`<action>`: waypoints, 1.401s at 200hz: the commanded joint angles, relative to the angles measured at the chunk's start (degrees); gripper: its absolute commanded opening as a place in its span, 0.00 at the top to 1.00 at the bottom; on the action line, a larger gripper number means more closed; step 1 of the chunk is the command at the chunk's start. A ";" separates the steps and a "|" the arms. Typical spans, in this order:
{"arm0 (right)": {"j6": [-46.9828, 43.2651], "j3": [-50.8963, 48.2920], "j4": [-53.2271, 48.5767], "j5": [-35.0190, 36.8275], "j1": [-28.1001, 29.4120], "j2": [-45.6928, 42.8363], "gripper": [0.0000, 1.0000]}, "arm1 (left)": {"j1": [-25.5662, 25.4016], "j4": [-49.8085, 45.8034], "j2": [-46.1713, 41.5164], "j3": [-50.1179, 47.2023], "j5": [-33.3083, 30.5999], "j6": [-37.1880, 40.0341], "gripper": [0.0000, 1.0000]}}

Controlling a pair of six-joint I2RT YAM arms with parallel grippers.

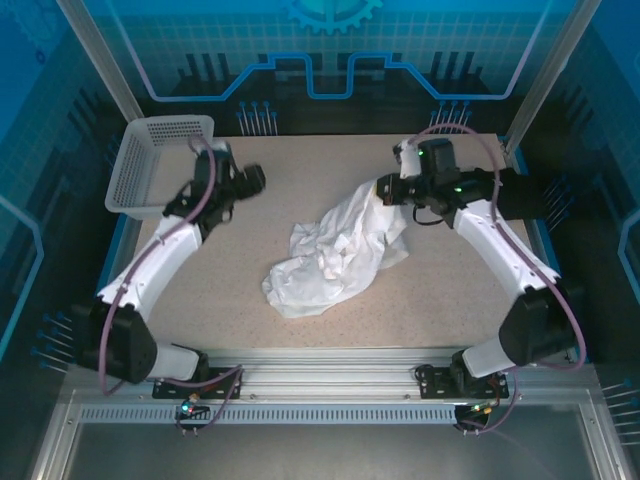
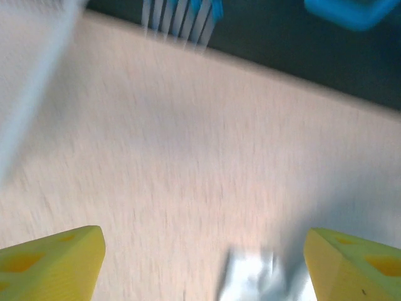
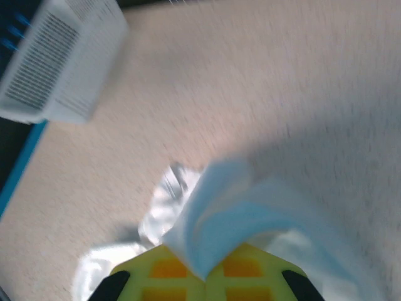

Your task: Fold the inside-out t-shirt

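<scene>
The t-shirt (image 1: 335, 255) lies in a heap on the middle of the desk (image 1: 330, 165). Seen from above, the heap runs from 7 o'clock up to 1 o'clock. The right gripper (image 1: 383, 190) is at the 1 o'clock end and pinches the far edge of the t-shirt, which hangs from it down to the desk. The basket (image 1: 140, 170) sits on the far left corner, at 10 o'clock. The left gripper (image 1: 255, 180) is at 11 o'clock, between the basket and the t-shirt, well apart from the cloth, with its jaws spread wide over bare desk.
</scene>
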 commanded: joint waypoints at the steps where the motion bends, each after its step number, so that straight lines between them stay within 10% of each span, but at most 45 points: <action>1: -0.19 0.10 -2.41 0.21 -0.70 -1.15 1.00 | -8.15 3.58 -9.76 -6.77 6.21 -1.23 0.16; 66: -3.48 -2.17 -4.94 2.24 -3.98 -1.78 1.00 | -31.77 3.62 -5.52 -17.87 8.19 5.29 0.15; 109: -3.59 -3.39 -4.37 1.49 -4.40 -2.21 1.00 | -37.65 6.84 7.15 -12.37 3.96 6.57 0.27; 163: -3.88 -2.89 -5.05 0.65 -6.95 -5.16 1.00 | -37.62 3.15 14.49 -4.23 -3.26 9.36 0.96; 226: -6.49 8.02 -3.72 5.32 -9.30 -23.34 1.00 | -21.80 8.22 -21.35 1.53 -8.35 12.09 1.00; 280: -9.20 21.88 -6.04 8.66 -9.26 -25.69 1.00 | -18.25 9.23 -21.69 17.62 -17.45 21.97 1.00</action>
